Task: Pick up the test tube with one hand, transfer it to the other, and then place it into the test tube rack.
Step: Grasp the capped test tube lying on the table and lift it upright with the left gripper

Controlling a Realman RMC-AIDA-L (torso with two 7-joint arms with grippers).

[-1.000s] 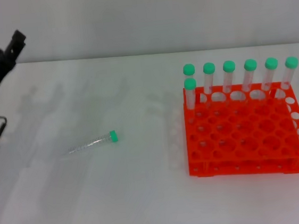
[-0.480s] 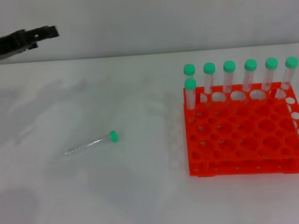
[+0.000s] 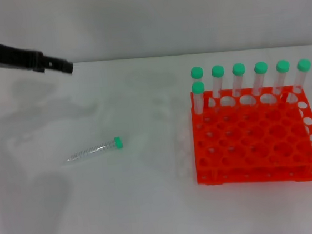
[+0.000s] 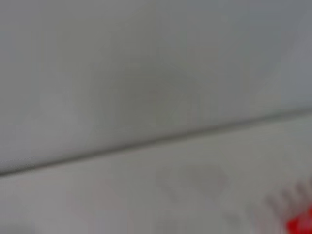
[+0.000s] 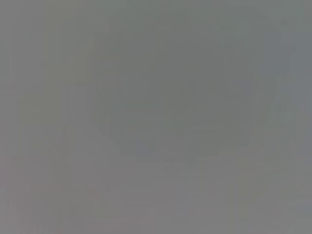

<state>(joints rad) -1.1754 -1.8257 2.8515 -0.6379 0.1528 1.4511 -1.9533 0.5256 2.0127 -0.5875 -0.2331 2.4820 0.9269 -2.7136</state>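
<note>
The test tube (image 3: 95, 150) lies on its side on the white table, left of centre, with its green cap pointing right. The orange-red test tube rack (image 3: 253, 143) stands at the right; a blurred red bit of it shows in the left wrist view (image 4: 300, 225). My left gripper (image 3: 64, 66), black and thin, reaches in from the upper left. It hangs high above the back of the table, well behind and left of the lying tube, and holds nothing. My right gripper is out of view, and the right wrist view shows only plain grey.
Several green-capped tubes (image 3: 240, 80) stand upright in the rack's back row, and one more (image 3: 199, 97) stands at its left end in the second row. The table's back edge meets a grey wall (image 3: 151, 17).
My left arm has swung up from the left edge and now stretches rightward over the table's back left. The tube and rack have not moved.
</note>
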